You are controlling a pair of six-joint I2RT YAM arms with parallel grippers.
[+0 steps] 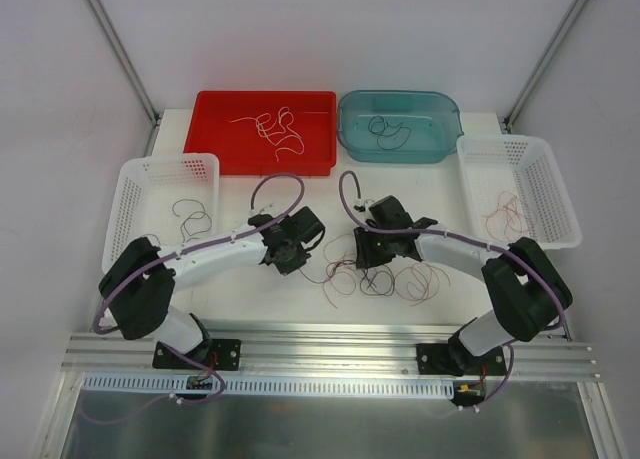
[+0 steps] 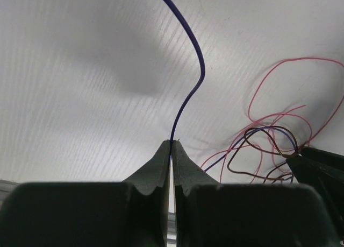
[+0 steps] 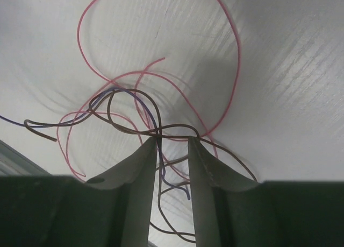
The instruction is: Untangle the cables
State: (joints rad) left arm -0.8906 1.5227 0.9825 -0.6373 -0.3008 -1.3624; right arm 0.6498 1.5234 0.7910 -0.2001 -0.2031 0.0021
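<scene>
Ribbed white tabletop (image 2: 80,96), left pincer (image 2: 171,147) nipping purple cable (image 2: 199,53), right pincer (image 3: 172,140) parted (over tangle (image 3: 141,129)).

We log the cables (image 1: 385,275): hair-thin pink, dark and purple strands, tangled in loose overlapping loops on the table (image 1: 250,301). One purple wire (image 2: 189,93) curves apart from the heap, pinched by the left gripper (image 2: 171,146).

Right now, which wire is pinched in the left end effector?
The purple wire, alone clamped in the left end effector; the pink wires and brown wires lie loose beside it.
</scene>
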